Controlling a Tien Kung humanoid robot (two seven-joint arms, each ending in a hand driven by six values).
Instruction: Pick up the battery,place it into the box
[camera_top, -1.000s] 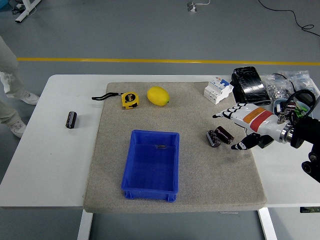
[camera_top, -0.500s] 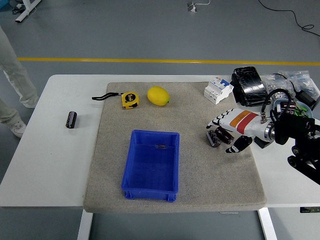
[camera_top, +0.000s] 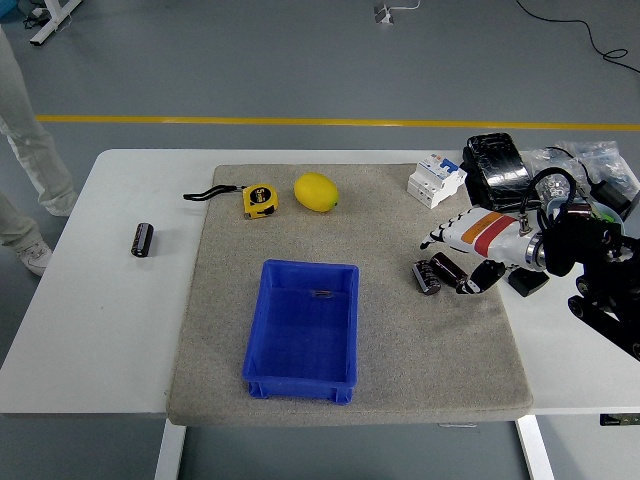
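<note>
Two dark cylindrical batteries lie side by side on the grey mat, one a little left of the other. My right hand, white with an orange stripe, reaches in from the right and hovers right over them. Its fingers are spread past the batteries' far side and its thumb sits on their right; it holds nothing. The blue box stands on the mat to the left of the batteries, with a small dark item inside. A third battery lies on the bare table at far left.
A yellow tape measure and a lemon sit at the mat's back. A white breaker, a black pack and bagged parts crowd the back right. A person's legs show at upper left.
My right hand has moved left and down until it brackets the two batteries, with the thumb drawn in closer. The person's legs at upper left have shifted.
</note>
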